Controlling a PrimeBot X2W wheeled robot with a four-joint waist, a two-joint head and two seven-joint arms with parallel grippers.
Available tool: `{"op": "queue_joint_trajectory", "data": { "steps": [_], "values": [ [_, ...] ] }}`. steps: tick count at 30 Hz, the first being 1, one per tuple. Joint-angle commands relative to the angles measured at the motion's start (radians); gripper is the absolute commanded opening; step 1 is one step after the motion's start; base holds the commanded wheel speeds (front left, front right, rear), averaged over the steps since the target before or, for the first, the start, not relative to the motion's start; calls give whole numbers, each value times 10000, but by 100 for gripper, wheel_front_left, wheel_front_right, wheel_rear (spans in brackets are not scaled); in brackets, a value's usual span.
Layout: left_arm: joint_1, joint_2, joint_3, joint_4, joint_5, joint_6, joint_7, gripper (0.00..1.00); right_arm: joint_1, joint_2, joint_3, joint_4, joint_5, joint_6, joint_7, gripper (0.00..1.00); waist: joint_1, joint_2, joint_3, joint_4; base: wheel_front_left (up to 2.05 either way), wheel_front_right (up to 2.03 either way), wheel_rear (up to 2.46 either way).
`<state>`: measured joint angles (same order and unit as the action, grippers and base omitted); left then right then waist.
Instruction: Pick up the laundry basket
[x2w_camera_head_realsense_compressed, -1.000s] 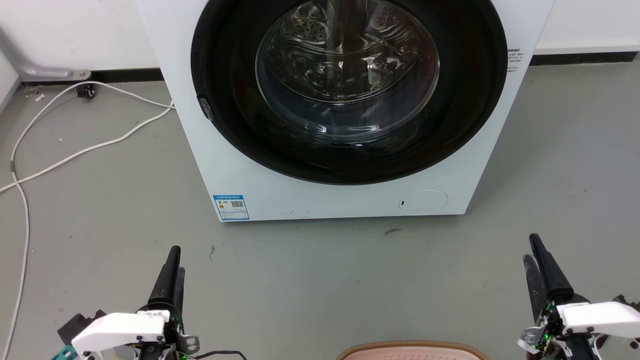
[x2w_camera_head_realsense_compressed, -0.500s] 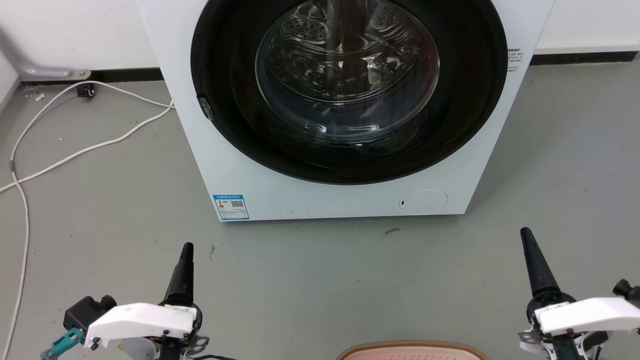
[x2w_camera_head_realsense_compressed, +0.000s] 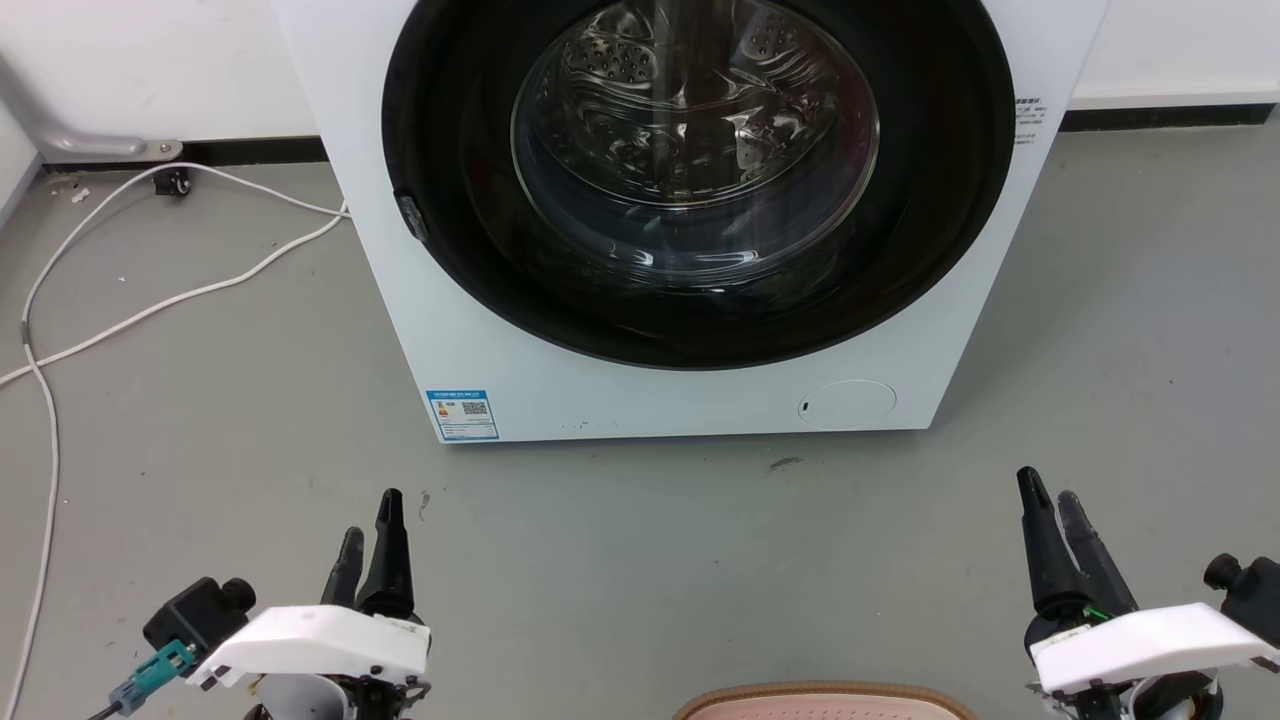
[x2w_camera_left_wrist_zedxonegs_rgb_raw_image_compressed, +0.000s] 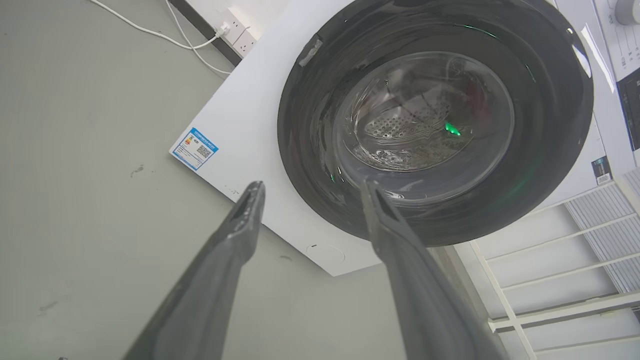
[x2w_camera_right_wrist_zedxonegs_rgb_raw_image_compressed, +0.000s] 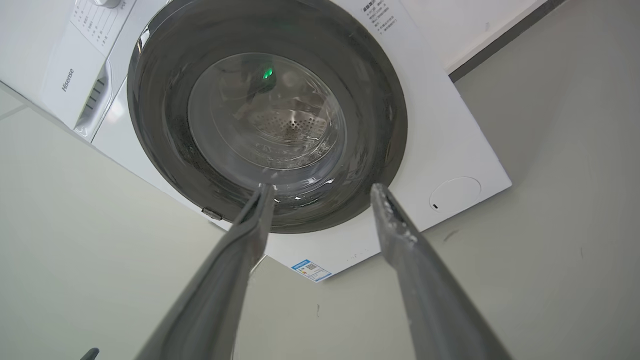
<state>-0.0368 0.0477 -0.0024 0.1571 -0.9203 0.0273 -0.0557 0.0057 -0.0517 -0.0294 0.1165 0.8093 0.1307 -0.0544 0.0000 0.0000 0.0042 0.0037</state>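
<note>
The laundry basket (x2w_camera_head_realsense_compressed: 825, 690) sits on the floor (x2w_camera_head_realsense_compressed: 620, 580) at the bottom edge of the head view, right of centre. It lies between the two arms and close under the robot. A curve of tan braided-look rim and a strip of pale pink inside are in view; with so little to go on, I cannot tell whether it holds anything or has handles.

It looks like thin moulded plastic, so probably light and fairly stiff at the rim, with walls that may flex if squeezed. The rim is the likely place to take hold, one side per arm, so the basket lifts level.

The left gripper (x2w_camera_head_realsense_compressed: 370, 520) and right gripper (x2w_camera_head_realsense_compressed: 1047, 487) hover on either side, fingers apart and holding nothing, pointing toward the white washing machine (x2w_camera_head_realsense_compressed: 690, 400) beyond. Both would need to drop back toward the rim.
</note>
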Motion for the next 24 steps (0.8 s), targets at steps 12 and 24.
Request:
{"op": "queue_joint_trajectory", "data": {
  "steps": [12, 24],
  "values": [
    [82, 69, -390, -349, 2103, 403, -470, 100, 131, -11, 11, -425, -2170, 0, -480, 100, 0, 0, 22, 13, 0, 0, 0],
    [190, 127, -741, -488, 3609, 719, -816, 100, 320, -5, 58, -572, -3822, 0, -823, 100, 0, 0, 18, 30, 0, 0, 0]
  ]
}}
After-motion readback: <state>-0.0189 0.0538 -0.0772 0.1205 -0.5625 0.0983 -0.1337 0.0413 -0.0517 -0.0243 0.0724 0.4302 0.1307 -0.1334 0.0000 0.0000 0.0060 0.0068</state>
